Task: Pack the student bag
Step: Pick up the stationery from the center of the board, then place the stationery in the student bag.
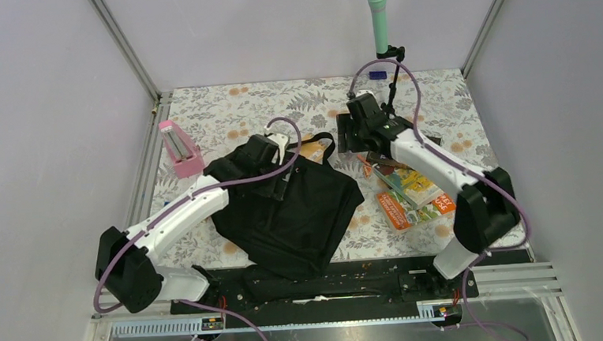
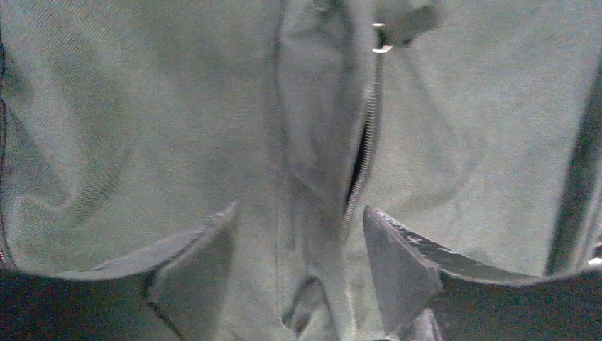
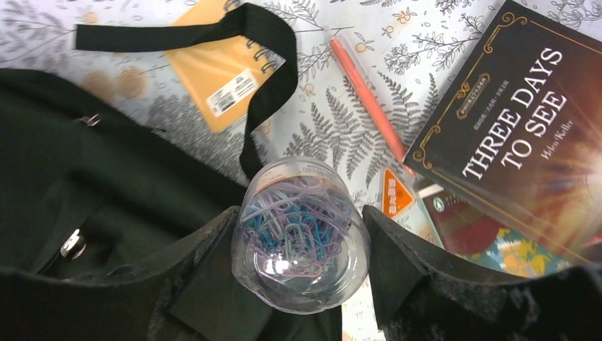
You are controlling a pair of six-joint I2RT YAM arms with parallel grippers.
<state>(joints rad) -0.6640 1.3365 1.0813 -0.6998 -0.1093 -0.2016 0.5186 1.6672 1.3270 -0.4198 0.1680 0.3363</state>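
The student bag [image 1: 289,215], a large black backpack, lies in the middle of the table. My left gripper [image 1: 273,166] moves above its top end. In the left wrist view the gripper [image 2: 298,213] is open, above the bag fabric [image 2: 142,128], with a fabric fold and the partly open zip [image 2: 362,156] seen between its fingers. My right gripper [image 1: 349,140] hovers just right of the bag's top. In the right wrist view it [image 3: 298,213] is shut on a clear jar of coloured paper clips [image 3: 302,238], above the bag's edge [image 3: 106,185].
An orange spiral notebook [image 3: 213,71] lies under the bag's strap [image 3: 273,78]. An orange pen [image 3: 365,99] and the book "Three Days to See" [image 3: 518,121] lie to the right, with more books [image 1: 410,195]. A pink holder [image 1: 178,146] stands at the left and a green microphone [image 1: 378,15] at the back.
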